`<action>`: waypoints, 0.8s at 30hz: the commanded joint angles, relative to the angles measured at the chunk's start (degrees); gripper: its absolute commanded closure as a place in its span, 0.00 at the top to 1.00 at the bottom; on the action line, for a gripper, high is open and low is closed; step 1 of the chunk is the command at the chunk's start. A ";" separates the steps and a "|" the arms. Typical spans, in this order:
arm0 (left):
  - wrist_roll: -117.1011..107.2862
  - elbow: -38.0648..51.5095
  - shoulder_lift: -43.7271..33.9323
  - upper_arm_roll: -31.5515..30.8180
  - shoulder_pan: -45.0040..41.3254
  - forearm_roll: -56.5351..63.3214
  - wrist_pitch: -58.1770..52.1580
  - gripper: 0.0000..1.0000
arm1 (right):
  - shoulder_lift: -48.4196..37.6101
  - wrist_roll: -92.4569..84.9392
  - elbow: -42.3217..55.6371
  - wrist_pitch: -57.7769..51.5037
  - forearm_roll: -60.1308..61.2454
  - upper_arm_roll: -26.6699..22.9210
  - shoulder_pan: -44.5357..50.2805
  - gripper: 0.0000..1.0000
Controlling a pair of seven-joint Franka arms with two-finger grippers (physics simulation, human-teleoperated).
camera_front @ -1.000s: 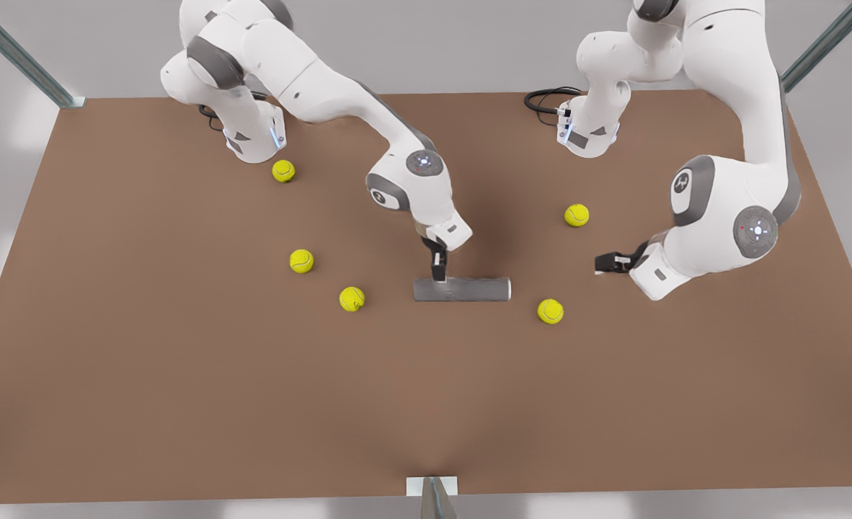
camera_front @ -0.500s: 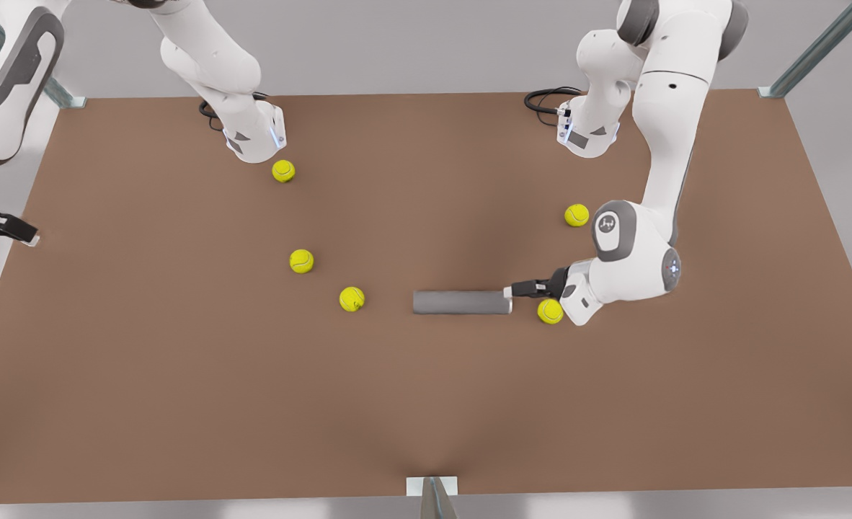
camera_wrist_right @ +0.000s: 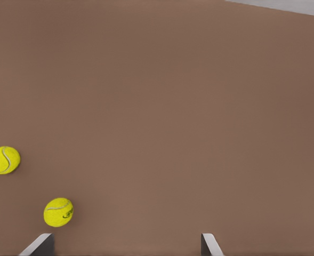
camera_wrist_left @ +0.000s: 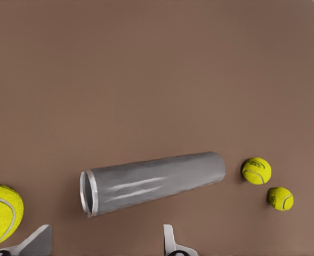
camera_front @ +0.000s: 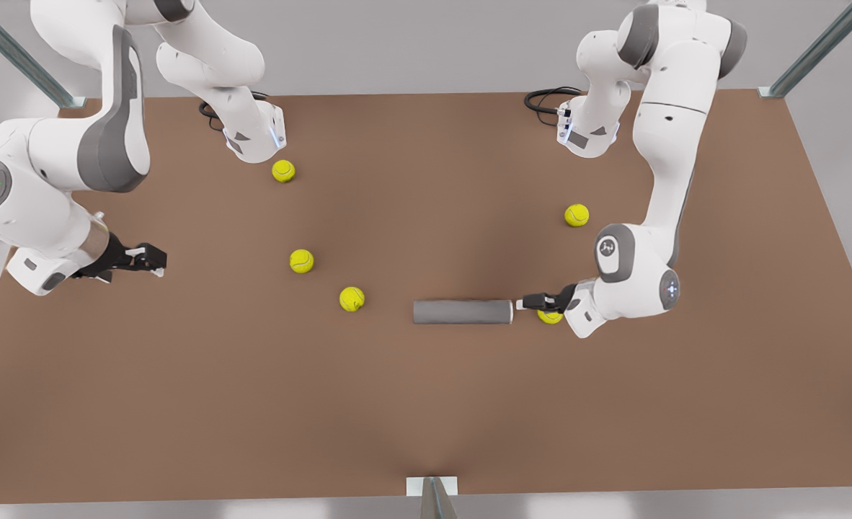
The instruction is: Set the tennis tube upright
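Left gripper (camera_front: 521, 303), fingers spread and holding nothing, just off the rimmed end of the tennis tube (camera_front: 462, 312), above a tennis ball (camera_front: 550, 316). Tube flat on its side on the table (camera_front: 426, 418), near the middle. Right gripper (camera_front: 153, 258) parted and empty too, high over the table at the front view's left, well apart.

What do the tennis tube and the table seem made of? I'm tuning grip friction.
The tennis tube looks like brushed grey metal: streaky highlights along it and a lighter silvery rim at its open end, though it could be coated plastic. The table looks matte brown, like board or laminate, without glare.
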 commanded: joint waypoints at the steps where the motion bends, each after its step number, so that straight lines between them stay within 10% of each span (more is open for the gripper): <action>1: 0.08 0.00 0.12 0.00 0.00 0.13 0.15 0.99 | 0.09 0.00 0.00 0.04 -0.03 0.00 -0.02 1.00; 24: 7.99 0.96 9.17 -1.76 0.17 -10.68 7.27 0.99 | 1.67 0.09 0.79 0.04 0.06 0.09 0.34 1.00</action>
